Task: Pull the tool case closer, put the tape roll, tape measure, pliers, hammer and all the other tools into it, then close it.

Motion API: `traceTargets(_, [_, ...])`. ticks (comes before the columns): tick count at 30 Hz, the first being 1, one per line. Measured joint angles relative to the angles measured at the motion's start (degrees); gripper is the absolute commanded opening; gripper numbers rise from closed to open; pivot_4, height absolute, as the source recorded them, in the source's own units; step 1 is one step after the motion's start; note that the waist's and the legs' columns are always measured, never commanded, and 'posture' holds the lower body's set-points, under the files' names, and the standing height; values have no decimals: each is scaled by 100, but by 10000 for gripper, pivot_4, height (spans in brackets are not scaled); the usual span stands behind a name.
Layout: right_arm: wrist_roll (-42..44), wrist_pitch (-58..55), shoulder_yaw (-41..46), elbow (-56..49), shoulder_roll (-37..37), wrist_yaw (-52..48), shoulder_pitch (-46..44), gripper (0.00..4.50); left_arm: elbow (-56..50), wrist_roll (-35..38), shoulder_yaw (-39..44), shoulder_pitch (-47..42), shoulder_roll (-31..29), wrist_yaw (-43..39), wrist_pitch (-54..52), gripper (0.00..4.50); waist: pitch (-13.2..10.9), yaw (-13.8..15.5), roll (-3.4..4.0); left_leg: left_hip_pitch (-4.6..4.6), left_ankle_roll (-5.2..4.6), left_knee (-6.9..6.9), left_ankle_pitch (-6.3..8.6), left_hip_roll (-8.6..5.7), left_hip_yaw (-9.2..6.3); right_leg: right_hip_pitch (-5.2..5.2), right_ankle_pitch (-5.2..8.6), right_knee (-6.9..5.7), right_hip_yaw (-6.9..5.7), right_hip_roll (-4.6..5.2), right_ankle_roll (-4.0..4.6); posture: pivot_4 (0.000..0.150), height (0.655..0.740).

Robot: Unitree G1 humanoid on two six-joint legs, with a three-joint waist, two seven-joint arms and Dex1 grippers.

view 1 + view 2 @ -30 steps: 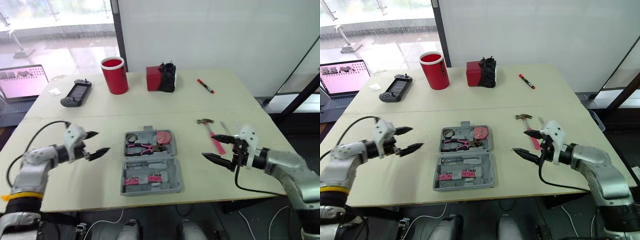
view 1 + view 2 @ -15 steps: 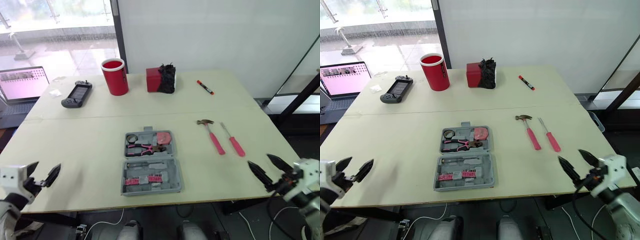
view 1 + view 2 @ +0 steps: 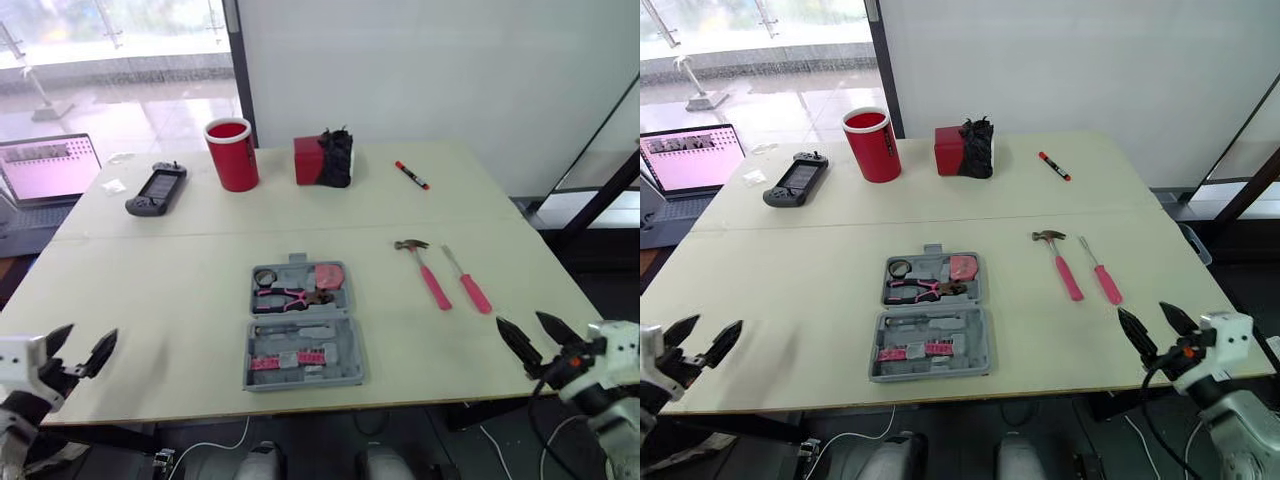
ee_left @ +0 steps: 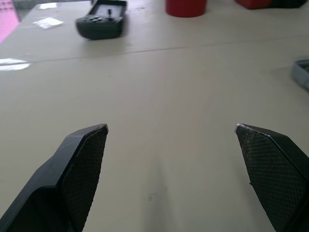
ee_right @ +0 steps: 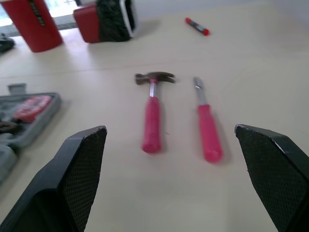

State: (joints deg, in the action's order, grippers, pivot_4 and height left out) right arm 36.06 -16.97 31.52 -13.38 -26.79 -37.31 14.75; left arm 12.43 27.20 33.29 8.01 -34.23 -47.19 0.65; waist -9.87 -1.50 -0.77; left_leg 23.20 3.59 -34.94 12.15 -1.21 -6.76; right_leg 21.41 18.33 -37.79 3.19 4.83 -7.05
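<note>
The grey tool case (image 3: 300, 325) lies open in the middle of the surface (image 3: 180, 280), with pliers (image 3: 290, 297), tape measure (image 3: 327, 276) and tape roll (image 3: 263, 276) inside. The hammer (image 3: 428, 272) and screwdriver (image 3: 470, 283) lie apart to its right. The left gripper (image 3: 90, 331) and right gripper (image 3: 518, 318) hover at the near edge, fingers spread wide, empty.

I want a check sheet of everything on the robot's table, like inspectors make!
Surface: beige table, seam across the middle.
Job's things: open grey plastic tool case holding pink-handled pliers; pink-handled hammer and pink-handled screwdriver lying outside it.
Clutter: red cup, red-and-black box, red marker, black handheld console.
Grippers: left gripper and right gripper open, empty.
Cables: black cable below right gripper.
Surroundings: laptop, window, white wall.
</note>
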Motion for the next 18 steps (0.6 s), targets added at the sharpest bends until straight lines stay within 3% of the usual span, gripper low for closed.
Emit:
traceTargets(3, [-51,-242,-224,-368,-321,8,53,45000,-373,-90,-490,-243,-394,-386,-71,44408,0,39,5,10,-1,4,-1,-50,-55,-21,2,10,-48,21,-3,1500,7400])
traceTargets(6, [-96,-417,-436,-866,-396,102,32,45000,-860,-145,-1118,-633,-610,-753,-337,44408,-12,-51,47,10,-16,7,-14,-221,-330,-121,65,6,-241,118,-57,1500,7400])
traceTargets(8, [-24,-588,-546,-1175,-406,179,-45,45000,-1113,-68,-1414,-1015,-656,-894,-635,44408,-24,-102,73,15,-25,8,-25,-313,-500,-125,106,-6,-299,140,-74,1500,7400])
traceTargets(11, [248,-1122,-547,-1577,-648,303,120,45000,-1321,79,-2057,-1884,-950,-1356,-1327,44408,-23,44,70,27,-13,32,-29,-299,-439,-100,121,-43,-258,144,-58,1500,7400])
traceTargets(18, [360,-1784,-105,-2482,-807,780,859,45000,-1163,71,-3316,-3389,-1230,-2372,-2327,44408,-28,40,62,16,-4,55,-35,-297,-370,-83,118,-35,-207,159,-66,1500,7400])
